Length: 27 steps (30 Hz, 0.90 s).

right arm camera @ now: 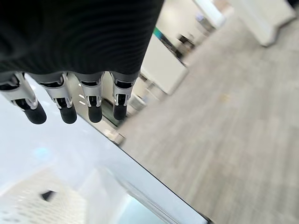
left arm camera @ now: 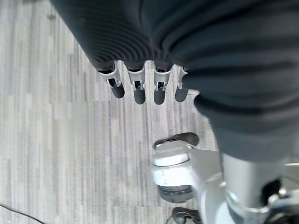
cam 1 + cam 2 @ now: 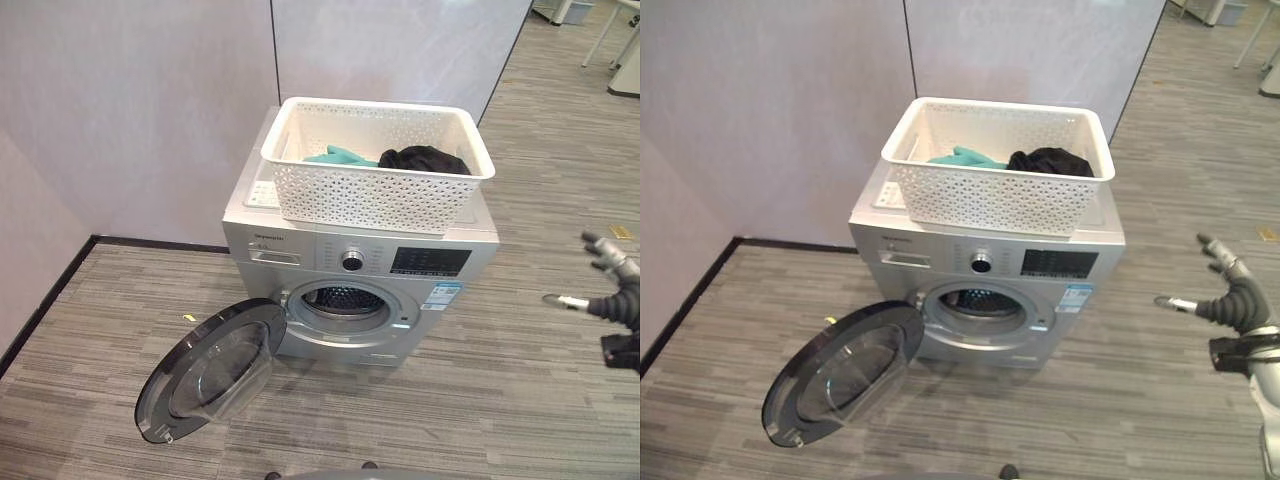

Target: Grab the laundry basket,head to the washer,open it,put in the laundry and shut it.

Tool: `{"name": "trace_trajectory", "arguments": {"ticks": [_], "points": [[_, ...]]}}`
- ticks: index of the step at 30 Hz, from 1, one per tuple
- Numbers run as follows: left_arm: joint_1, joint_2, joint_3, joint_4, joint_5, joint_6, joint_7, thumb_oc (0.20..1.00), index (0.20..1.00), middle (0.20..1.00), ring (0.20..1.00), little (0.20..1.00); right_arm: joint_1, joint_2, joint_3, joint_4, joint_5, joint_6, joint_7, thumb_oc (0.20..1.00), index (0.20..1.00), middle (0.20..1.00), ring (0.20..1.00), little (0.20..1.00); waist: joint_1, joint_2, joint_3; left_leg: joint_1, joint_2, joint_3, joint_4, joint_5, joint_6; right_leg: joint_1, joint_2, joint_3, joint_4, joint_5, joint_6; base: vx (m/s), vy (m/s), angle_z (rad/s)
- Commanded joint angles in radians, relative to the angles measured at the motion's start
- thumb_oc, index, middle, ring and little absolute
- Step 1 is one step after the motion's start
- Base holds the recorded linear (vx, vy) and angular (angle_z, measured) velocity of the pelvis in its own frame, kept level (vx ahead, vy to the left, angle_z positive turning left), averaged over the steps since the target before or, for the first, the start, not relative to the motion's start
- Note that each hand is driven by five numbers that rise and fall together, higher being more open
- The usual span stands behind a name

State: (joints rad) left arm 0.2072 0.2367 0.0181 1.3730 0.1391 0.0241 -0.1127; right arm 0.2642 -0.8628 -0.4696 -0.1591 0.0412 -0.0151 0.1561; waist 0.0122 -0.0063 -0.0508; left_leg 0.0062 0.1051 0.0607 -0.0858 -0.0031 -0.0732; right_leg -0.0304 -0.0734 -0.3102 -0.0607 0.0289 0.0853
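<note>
A white perforated laundry basket stands on top of the silver front-loading washer. In the basket lie a teal cloth and a black cloth. The washer's round door hangs wide open to the left, and the drum opening shows dark and bare. My right hand hovers to the right of the washer at about basket height, open, with straight fingers and nothing in it. My left hand's fingers hang straight over the floor, holding nothing.
The washer stands against a pale partition wall with a black skirting along the floor. Grey striped carpet spreads in front and to the right. Office furniture stands far off at the upper right.
</note>
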Motion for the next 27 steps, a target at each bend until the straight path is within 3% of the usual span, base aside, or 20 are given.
{"name": "trace_trajectory", "arguments": {"ticks": [1, 5, 6, 7, 8, 9, 11, 13, 14, 15, 16, 19, 24, 27], "points": [[0.000, 0.111, 0.012, 0.033, 0.053, -0.013, -0.007, 1.000, 1.000, 1.000, 1.000, 1.000, -0.101, -0.130, -0.056, 0.006, -0.036, -0.068, -0.037, 1.000, 1.000, 1.000, 1.000, 1.000, 0.069, -0.146, 0.012, -0.030, 0.026, -0.018, -0.001, 0.028, -0.004, 0.029, -0.090, 0.042, -0.027, 0.053, 0.101, 0.00, 0.017, 0.07], [0.020, 0.128, -0.046, -0.003, -0.008, -0.022, -0.003, 1.000, 1.000, 1.000, 1.000, 1.000, -0.311, -0.308, 0.102, 0.173, 0.118, -0.090, -0.018, 1.000, 1.000, 1.000, 1.000, 1.000, 0.127, -0.193, 0.032, -0.052, 0.026, -0.045, -0.001, 0.037, -0.002, 0.021, -0.086, 0.025, -0.027, 0.063, 0.104, -0.01, 0.004, 0.16], [0.022, 0.137, -0.059, -0.006, -0.038, -0.022, -0.001, 1.000, 1.000, 1.000, 1.000, 1.000, -0.449, -0.355, 0.241, 0.271, 0.190, -0.094, -0.005, 1.000, 1.000, 1.000, 1.000, 1.000, 0.141, -0.214, 0.040, -0.059, 0.027, -0.052, -0.001, 0.040, -0.003, 0.019, -0.083, 0.019, -0.027, 0.065, 0.104, 0.00, -0.003, 0.11], [0.024, 0.134, -0.055, -0.006, -0.039, -0.022, -0.001, 1.000, 1.000, 1.000, 1.000, 1.000, -0.472, -0.358, 0.262, 0.282, 0.192, -0.098, -0.005, 1.000, 1.000, 1.000, 1.000, 1.000, 0.136, -0.213, 0.040, -0.059, 0.027, -0.051, -0.001, 0.040, -0.003, 0.019, -0.083, 0.020, -0.027, 0.065, 0.104, 0.01, -0.020, 0.11], [0.029, 0.151, -0.068, -0.005, -0.063, -0.025, 0.002, 1.000, 1.000, 1.000, 1.000, 1.000, -0.579, -0.410, 0.367, 0.364, 0.227, -0.088, 0.004, 1.000, 1.000, 1.000, 1.000, 1.000, 0.159, -0.238, 0.049, -0.068, 0.032, -0.061, -0.001, 0.042, -0.004, 0.016, -0.079, 0.014, -0.027, 0.066, 0.104, 0.00, -0.019, 0.15], [0.031, 0.148, -0.063, -0.005, -0.064, -0.025, 0.002, 1.000, 1.000, 1.000, 1.000, 1.000, -0.605, -0.412, 0.392, 0.374, 0.228, -0.091, 0.004, 1.000, 1.000, 1.000, 1.000, 1.000, 0.153, -0.237, 0.048, -0.067, 0.032, -0.060, -0.001, 0.042, -0.004, 0.016, -0.079, 0.015, -0.027, 0.066, 0.104, 0.01, -0.020, 0.14], [0.027, 0.174, -0.078, -0.004, -0.078, -0.027, 0.004, 1.000, 1.000, 1.000, 1.000, 1.000, -0.748, -0.475, 0.516, 0.431, 0.225, -0.084, 0.015, 1.000, 1.000, 1.000, 1.000, 1.000, 0.175, -0.262, 0.058, -0.075, 0.033, -0.067, -0.001, 0.045, -0.006, 0.012, -0.075, 0.012, -0.027, 0.067, 0.104, 0.01, -0.001, 0.15], [0.028, 0.183, -0.080, 0.004, -0.093, -0.027, 0.011, 1.000, 1.000, 1.000, 1.000, 1.000, -0.941, -0.479, 0.700, 0.532, 0.265, -0.081, 0.015, 1.000, 1.000, 1.000, 1.000, 1.000, 0.183, -0.280, 0.067, -0.078, 0.035, -0.075, -0.001, 0.048, -0.006, 0.013, -0.072, 0.008, -0.027, 0.068, 0.103, 0.02, -0.004, 0.06], [0.031, 0.175, -0.073, 0.005, -0.093, -0.027, 0.011, 1.000, 1.000, 1.000, 1.000, 1.000, -0.986, -0.477, 0.744, 0.545, 0.267, -0.083, 0.014, 1.000, 1.000, 1.000, 1.000, 1.000, 0.174, -0.275, 0.065, -0.078, 0.035, -0.074, -0.001, 0.048, -0.006, 0.013, -0.072, 0.008, -0.027, 0.068, 0.103, 0.02, -0.025, 0.08], [0.023, 0.213, -0.086, 0.006, -0.100, -0.028, 0.018, 1.000, 1.000, 1.000, 1.000, 1.000, -1.151, -0.507, 0.925, 0.603, 0.245, -0.066, 0.048, 1.000, 1.000, 1.000, 1.000, 1.000, 0.200, -0.308, 0.081, -0.087, 0.038, -0.085, -0.001, 0.052, -0.008, 0.013, -0.068, 0.000, -0.027, 0.068, 0.102, 0.02, -0.022, 0.19], [0.021, 0.219, -0.085, 0.006, -0.113, -0.029, 0.020, 1.000, 1.000, 1.000, 1.000, 1.000, -1.323, -0.488, 1.098, 0.692, 0.239, -0.054, 0.055, 1.000, 1.000, 1.000, 1.000, 1.000, 0.202, -0.316, 0.088, -0.100, 0.038, -0.095, -0.001, 0.056, -0.010, 0.010, -0.066, -0.007, -0.027, 0.067, 0.102, 0.02, -0.022, 0.24], [0.014, 0.233, -0.094, 0.003, -0.132, -0.029, 0.020, 1.000, 1.000, 1.000, 1.000, 1.000, -1.495, -0.442, 1.273, 0.791, 0.209, -0.044, 0.063, 1.000, 1.000, 1.000, 1.000, 1.000, 0.214, -0.325, 0.101, -0.115, 0.039, -0.109, -0.001, 0.063, -0.010, 0.006, -0.065, -0.017, -0.027, 0.068, 0.102, 0.01, -0.004, 0.18], [-0.010, 0.251, -0.115, -0.015, -0.168, -0.036, 0.029, 1.000, 1.000, 1.000, 1.000, 1.000, -1.704, -0.355, 1.493, 0.954, 0.175, -0.019, 0.098, 1.000, 1.000, 1.000, 1.000, 1.000, 0.239, -0.328, 0.130, -0.160, 0.035, -0.149, -0.001, 0.077, -0.012, -0.010, -0.060, -0.045, -0.027, 0.066, 0.099, 0.01, 0.000, 0.17], [-0.020, 0.258, -0.125, -0.025, -0.178, -0.035, 0.028, 1.000, 1.000, 1.000, 1.000, 1.000, -1.754, -0.335, 1.553, 0.995, 0.143, -0.008, 0.106, 1.000, 1.000, 1.000, 1.000, 1.000, 0.243, -0.332, 0.140, -0.185, 0.026, -0.169, -0.001, 0.087, -0.009, -0.020, -0.062, -0.060, -0.027, 0.067, 0.099, 0.01, 0.006, 0.28]]}}
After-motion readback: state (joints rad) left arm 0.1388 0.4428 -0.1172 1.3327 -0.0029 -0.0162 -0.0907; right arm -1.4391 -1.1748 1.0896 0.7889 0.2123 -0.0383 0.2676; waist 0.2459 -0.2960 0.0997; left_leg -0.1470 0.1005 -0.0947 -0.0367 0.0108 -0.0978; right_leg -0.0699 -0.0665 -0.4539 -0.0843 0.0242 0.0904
